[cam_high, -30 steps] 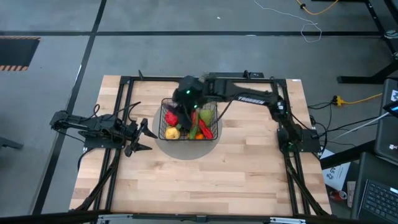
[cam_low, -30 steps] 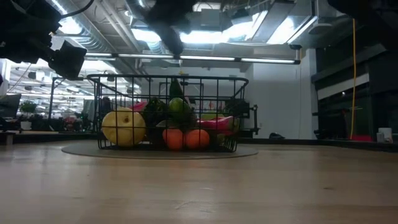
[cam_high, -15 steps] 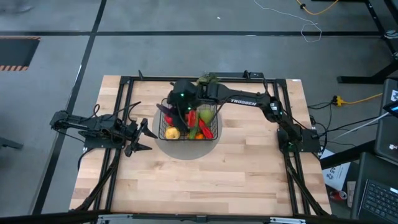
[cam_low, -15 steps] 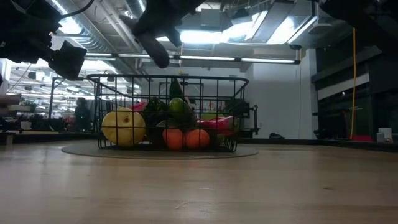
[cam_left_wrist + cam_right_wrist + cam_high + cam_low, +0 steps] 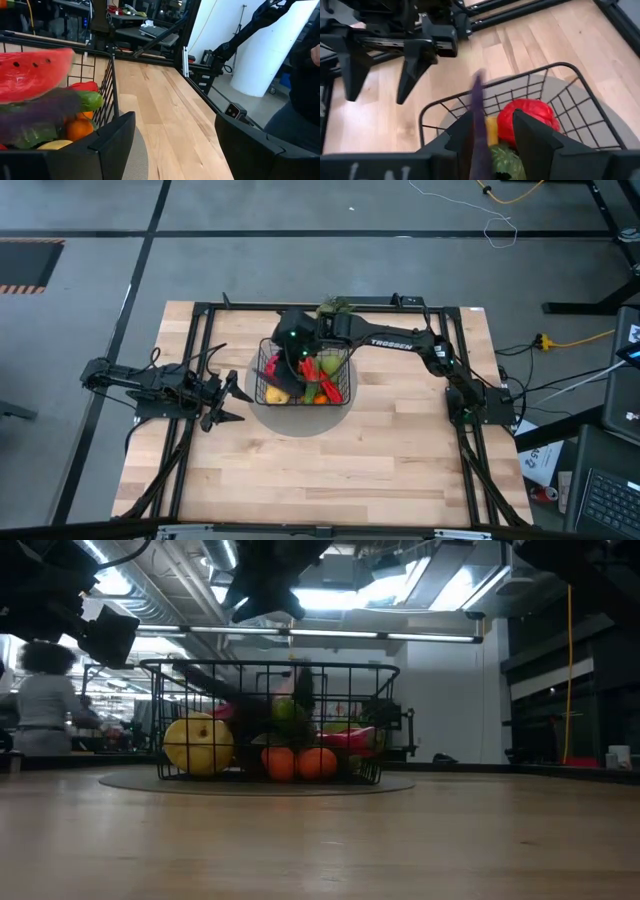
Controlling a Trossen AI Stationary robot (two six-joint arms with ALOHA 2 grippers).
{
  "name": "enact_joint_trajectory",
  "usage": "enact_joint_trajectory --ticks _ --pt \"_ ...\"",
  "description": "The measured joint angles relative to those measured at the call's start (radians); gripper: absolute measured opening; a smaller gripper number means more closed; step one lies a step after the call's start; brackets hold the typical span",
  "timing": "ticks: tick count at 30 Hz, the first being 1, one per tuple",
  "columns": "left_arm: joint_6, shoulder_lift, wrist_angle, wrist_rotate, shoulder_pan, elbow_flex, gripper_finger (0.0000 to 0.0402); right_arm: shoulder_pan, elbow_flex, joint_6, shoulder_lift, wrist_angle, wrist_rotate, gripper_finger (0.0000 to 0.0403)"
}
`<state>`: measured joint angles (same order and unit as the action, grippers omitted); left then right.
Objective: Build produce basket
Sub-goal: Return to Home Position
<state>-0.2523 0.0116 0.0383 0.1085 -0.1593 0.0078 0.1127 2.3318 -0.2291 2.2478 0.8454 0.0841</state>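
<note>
Table (image 5: 400,450) of pale wood; bears grey mat (image 5: 300,421) and, on it, basket (image 5: 262,385), straight below fingers of right gripper (image 5: 491,120), parted and gripping nothing. Wide-spread left gripper (image 5: 175,142), basket corner just past one fingertip. Heaped inside, produce (image 5: 318,380); purple eggplant (image 5: 478,100) slanted beneath right fingers.

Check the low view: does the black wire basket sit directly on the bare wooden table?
No, the basket stands on a flat grey round mat that lies between it and the table.
</note>
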Motion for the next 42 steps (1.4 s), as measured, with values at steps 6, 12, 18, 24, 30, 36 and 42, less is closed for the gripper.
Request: enact_joint_trajectory --ticks 6,12,18,24,30,36,42 --pt "0.0 0.0 0.0 0.0 0.0 0.0 0.027 0.0 0.001 -0.005 0.0 0.042 -0.023 0.0134" --pt "0.0 0.0 0.0 0.0 0.0 0.0 0.027 0.0 0.001 0.003 0.0 0.08 -0.022 0.0134" --pt "0.0 0.0 0.0 0.0 0.0 0.0 0.027 -0.009 0.001 0.094 0.0 0.148 0.035 0.0134" --pt "0.0 0.0 0.0 0.0 0.0 0.0 0.027 -0.024 0.001 0.146 -0.002 0.277 0.049 0.0134" --pt "0.0 0.0 0.0 0.001 0.0 0.0 0.027 -0.024 0.004 0.128 -0.075 0.457 -0.057 0.0134" --pt "0.0 0.0 0.0 0.0 0.0 0.0 0.027 -0.051 0.002 0.105 -0.13 0.569 -0.207 0.0134" --pt "0.0 0.0 0.001 -0.001 0.0 0.0 0.027 -0.086 0.002 0.101 -0.167 0.674 -0.184 0.0134"
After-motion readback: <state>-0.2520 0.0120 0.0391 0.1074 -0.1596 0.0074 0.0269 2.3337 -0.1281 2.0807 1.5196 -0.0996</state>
